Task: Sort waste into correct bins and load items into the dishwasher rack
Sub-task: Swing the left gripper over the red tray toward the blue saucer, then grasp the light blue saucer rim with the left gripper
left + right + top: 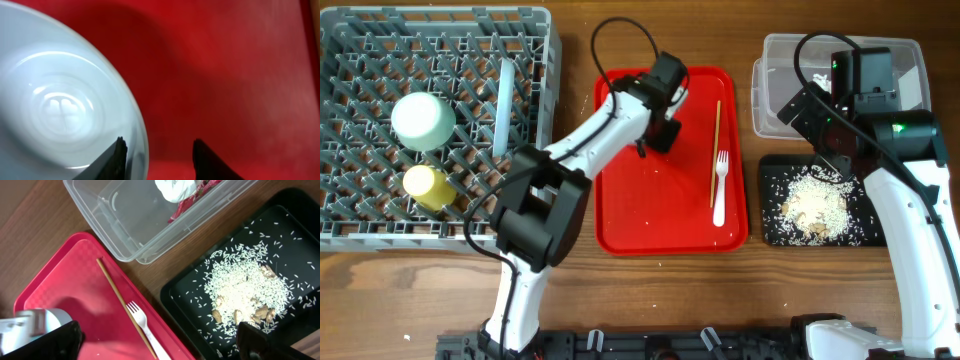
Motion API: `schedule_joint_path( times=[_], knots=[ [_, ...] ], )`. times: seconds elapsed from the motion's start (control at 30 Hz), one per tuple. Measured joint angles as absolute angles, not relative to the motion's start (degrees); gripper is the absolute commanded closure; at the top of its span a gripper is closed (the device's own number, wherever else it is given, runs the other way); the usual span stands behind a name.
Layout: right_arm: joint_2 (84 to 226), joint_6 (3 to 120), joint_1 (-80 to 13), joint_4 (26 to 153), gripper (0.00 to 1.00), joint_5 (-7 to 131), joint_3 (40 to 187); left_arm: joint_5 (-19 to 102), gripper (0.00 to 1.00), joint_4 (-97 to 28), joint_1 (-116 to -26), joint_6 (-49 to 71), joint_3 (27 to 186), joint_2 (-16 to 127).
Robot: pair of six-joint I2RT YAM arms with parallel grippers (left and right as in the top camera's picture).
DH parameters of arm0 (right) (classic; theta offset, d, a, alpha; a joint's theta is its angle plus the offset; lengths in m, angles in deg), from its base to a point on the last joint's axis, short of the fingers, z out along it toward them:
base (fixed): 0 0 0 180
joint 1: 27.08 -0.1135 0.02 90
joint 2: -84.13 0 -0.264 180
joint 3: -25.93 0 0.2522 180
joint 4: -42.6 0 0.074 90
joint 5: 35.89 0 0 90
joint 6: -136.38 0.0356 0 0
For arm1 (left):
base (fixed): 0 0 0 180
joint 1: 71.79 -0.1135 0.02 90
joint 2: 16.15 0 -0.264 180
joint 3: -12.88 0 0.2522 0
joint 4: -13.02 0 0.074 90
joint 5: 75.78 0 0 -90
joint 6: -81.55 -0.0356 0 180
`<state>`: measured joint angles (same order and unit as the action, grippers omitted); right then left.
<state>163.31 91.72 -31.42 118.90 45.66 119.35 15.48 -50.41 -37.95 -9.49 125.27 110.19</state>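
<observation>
On the red tray, a pale bowl is being straddled at its rim by the left pincer. That pincer is half open, one finger inside, one outside, with a gap showing. A chopstick and a white fork are being carried there too. Right of the red tray, a wrapper is being held in the clear tub and rice in the black tray. There the right pincer is being held wide open, empty. Left of the red tray, an upside-down bowl, a yellow cup and a plate are being held in the grey rack.
</observation>
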Motion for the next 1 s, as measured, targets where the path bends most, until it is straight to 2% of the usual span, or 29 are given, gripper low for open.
schedule_joint_path(
  times=[0.07, 0.13, 0.2, 0.37, 0.43, 0.6, 0.67, 0.73, 1.0],
  knots=[
    [163.31, 91.72, -31.42, 118.90, 0.00, 45.66, 119.35, 15.81, 0.68, -52.86, -36.35, -9.29, 125.27, 110.19],
    [163.31, 91.70, -31.42, 118.93, 0.00, 45.66, 119.35, 15.83, 0.68, -54.80, -34.52, -9.18, 125.27, 110.19],
    [163.31, 91.72, -31.42, 118.93, 0.00, 45.66, 119.35, 15.85, 0.78, -55.24, -32.64, -9.25, 125.27, 110.19],
    [163.31, 91.70, -31.42, 118.90, 0.00, 45.66, 119.35, 16.05, 0.94, -55.19, -30.21, -9.32, 125.27, 110.19],
    [163.31, 91.70, -31.42, 118.90, 0.00, 45.66, 119.35, 16.07, 0.93, -55.19, -30.10, -9.36, 125.27, 110.19],
    [163.31, 91.70, -31.42, 118.93, 0.00, 45.66, 119.35, 16.05, 0.84, -53.97, -30.06, -9.42, 124.01, 110.17],
    [163.31, 91.70, -31.42, 118.90, 0.00, 45.66, 119.35, 15.98, 0.86, -51.81, -30.06, -9.36, 121.73, 110.10],
    [163.31, 91.70, -31.42, 118.90, 0.00, 45.66, 119.35, 15.81, 0.96, -50.43, -30.06, -9.45, 120.27, 109.47],
    [163.31, 91.70, -31.42, 118.90, 0.00, 45.66, 119.35, 13.60, 0.96, -50.32, -29.77, -9.53, 119.31, 108.33]
  ],
)
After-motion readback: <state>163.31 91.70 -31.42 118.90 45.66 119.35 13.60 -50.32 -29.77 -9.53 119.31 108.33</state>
